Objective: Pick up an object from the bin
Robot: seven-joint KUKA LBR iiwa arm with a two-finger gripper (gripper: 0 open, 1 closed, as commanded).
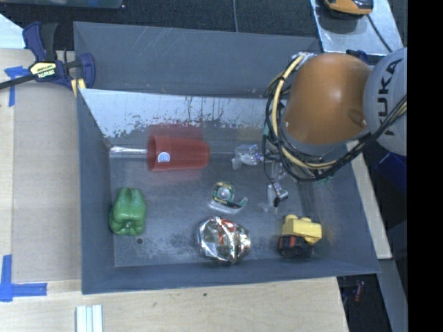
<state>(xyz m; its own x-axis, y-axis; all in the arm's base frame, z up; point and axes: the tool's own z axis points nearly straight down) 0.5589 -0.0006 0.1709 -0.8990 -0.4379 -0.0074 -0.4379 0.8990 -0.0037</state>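
Yellow-and-black toy vehicle (299, 235) is judged the likeliest pick, since it is the nearest thing to the gripper (277, 196). It sits at the near right corner of the bin (93, 185), just below and a little to the right of the gripper in the camera view, and apart from it. No thing is seen held, and whether the gripper is open or closed cannot be told from this view. The gripper hangs below the arm's orange cover (324, 99), over bare floor.

Two other things lie close by: a crumpled clear wrapper (246, 157) up and to the left, and a small round green-and-white thing (225, 194) to the left at about the same height. A crumpled silver foil ball (223, 240) lies further left along the near wall. A red cup (178, 151) on its side and a green toy pepper (128, 212) are well apart, at the far left.

The toy's body looks compact, so its long axis is not clearly told. A short shift toward the near right corner would be called for before any descent.
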